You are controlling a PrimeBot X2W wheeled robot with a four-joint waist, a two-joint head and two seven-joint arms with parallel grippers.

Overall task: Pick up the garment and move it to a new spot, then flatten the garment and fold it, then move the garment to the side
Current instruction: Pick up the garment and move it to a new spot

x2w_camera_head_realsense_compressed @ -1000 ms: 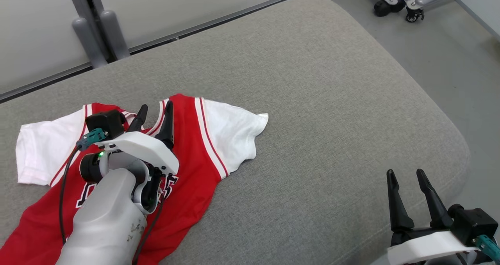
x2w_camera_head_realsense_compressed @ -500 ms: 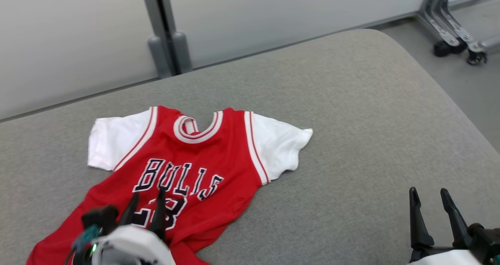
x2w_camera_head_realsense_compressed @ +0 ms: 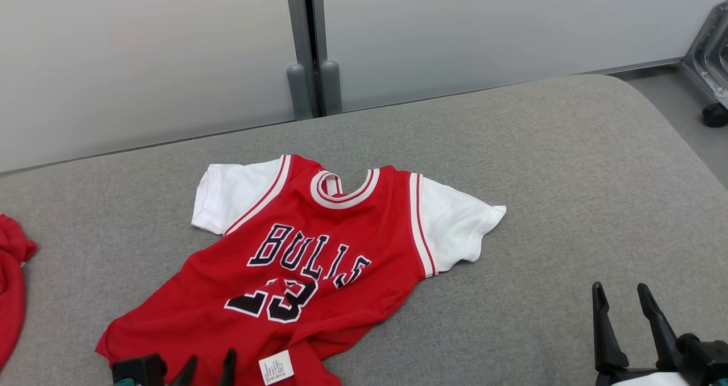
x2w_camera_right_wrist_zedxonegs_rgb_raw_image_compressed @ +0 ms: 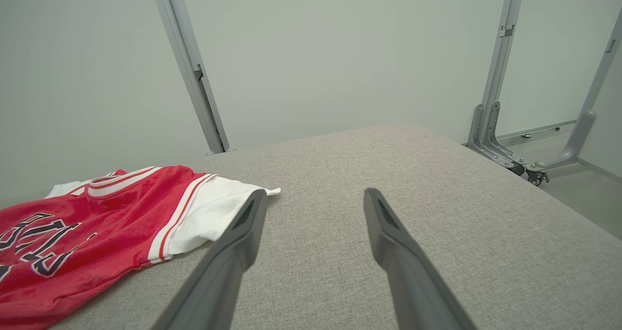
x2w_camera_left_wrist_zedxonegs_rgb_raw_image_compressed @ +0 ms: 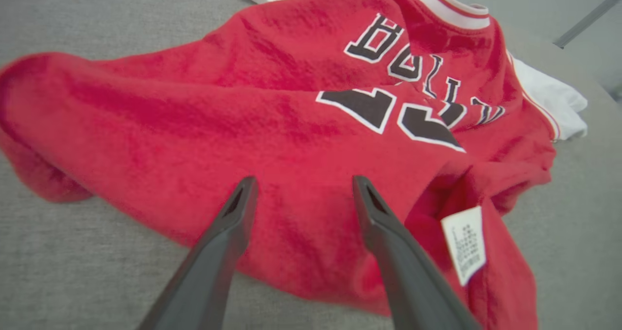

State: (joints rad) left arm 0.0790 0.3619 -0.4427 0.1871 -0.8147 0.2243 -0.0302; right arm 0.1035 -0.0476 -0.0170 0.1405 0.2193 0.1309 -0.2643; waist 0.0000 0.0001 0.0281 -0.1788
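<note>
A small red jersey (x2w_camera_head_realsense_compressed: 318, 272) is lying face up on the grey cushion (x2w_camera_head_realsense_compressed: 569, 164), left of the middle in the head view, with its collar pointing toward the pale wall panels (x2w_camera_head_realsense_compressed: 455, 28) and its hem toward the robot. It is sitting askew, the body slanting down to the left. Short white sleeves are spreading out on both sides, and red and white striped bands are edging the round neck and the armholes. "BULLS" and the number 23 are showing across the chest in black letters with white outlines. The upper half is lying fairly flat, while the hem is bunching up and folding over at its lower right corner, where a white care label (x2w_camera_head_realsense_compressed: 276, 367) is turning outward. The left pincer (x2w_camera_head_realsense_compressed: 210, 358) is poking in at the bottom edge of the head view, by the hem; in its own wrist view the left pincer (x2w_camera_left_wrist_zedxonegs_rgb_raw_image_compressed: 303, 180) is standing wide over the red cloth (x2w_camera_left_wrist_zedxonegs_rgb_raw_image_compressed: 291, 101), gripping nothing, with the label (x2w_camera_left_wrist_zedxonegs_rgb_raw_image_compressed: 464, 245) just to the right of its fingers, and whether the tips are touching the fabric I cannot tell. The right pincer (x2w_camera_head_realsense_compressed: 619, 287) is also standing wide and empty above bare cushion, well apart from the jersey. Another piece of red cloth (x2w_camera_head_realsense_compressed: 11, 295) is peeking in at the left edge.
</note>
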